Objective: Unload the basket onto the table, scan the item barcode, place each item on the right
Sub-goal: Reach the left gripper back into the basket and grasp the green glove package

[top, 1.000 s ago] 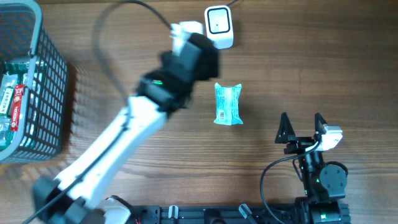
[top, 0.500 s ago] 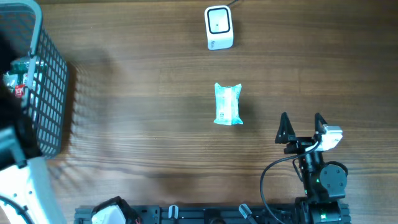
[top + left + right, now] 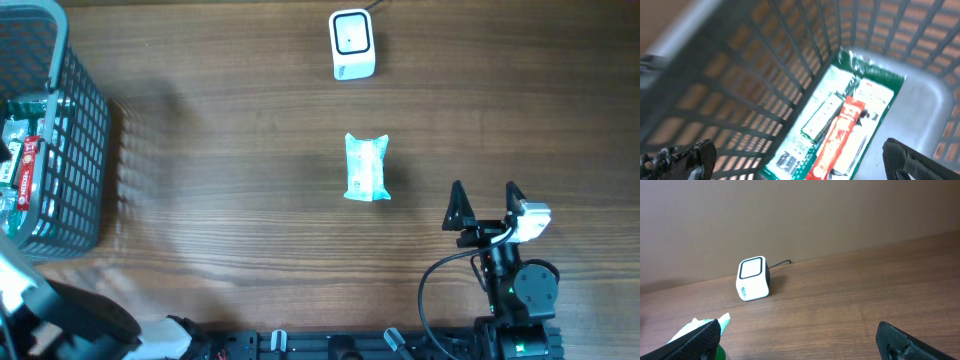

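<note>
While the packet lies apart from the scanner, the right gripper and the left gripper, over the basket, gape wide, empty.

Surface: brown wood-grain top, with the grain running left to right in your overhead view. You have three things resting directly on it.

1. The grey wire basket stands at the far left edge, partly cut off by the frame. It throws a grid shadow onto the wood to its right.
2. The white scanner sits at top centre, its dark-framed window showing from above. A thin dark cable leaves its back.
3. The teal packet lies flat near the middle, long axis top to bottom. It is below the scanner and well apart from both scanner and basket.
</note>
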You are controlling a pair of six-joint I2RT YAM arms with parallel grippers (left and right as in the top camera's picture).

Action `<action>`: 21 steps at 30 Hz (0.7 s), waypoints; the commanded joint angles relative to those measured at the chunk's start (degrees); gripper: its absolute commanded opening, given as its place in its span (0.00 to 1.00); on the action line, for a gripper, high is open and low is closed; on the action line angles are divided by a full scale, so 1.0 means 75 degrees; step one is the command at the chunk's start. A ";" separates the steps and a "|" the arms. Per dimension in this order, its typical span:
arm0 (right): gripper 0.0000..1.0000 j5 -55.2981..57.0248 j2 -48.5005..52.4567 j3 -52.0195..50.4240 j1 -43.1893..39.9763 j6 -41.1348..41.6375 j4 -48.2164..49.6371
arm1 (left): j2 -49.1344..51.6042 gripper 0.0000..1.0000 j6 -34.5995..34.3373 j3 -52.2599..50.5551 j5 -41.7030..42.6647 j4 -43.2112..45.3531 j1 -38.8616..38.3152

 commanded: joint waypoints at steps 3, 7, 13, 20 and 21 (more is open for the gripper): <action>1.00 0.0105 -0.0015 -0.0009 -0.0009 0.0029 0.0035 | 0.1212 1.00 0.1288 0.0000 0.1040 0.0032 0.0323; 1.00 0.0105 -0.0015 -0.0009 -0.0009 0.0026 0.0035 | 0.1964 1.00 0.2116 0.0000 0.1134 0.0058 0.0376; 1.00 0.0105 -0.0015 -0.0006 -0.0009 0.0026 0.0035 | 0.2623 1.00 0.3299 0.0003 0.1396 0.0536 0.0414; 1.00 0.0105 -0.0015 -0.0006 -0.0009 0.0026 0.0035 | 0.3072 1.00 0.3392 0.1180 0.1990 -0.0411 0.0420; 1.00 0.0105 -0.0015 -0.0009 -0.0009 0.0029 0.0035 | 0.3075 1.00 0.3194 0.1629 0.1988 -0.0662 0.0420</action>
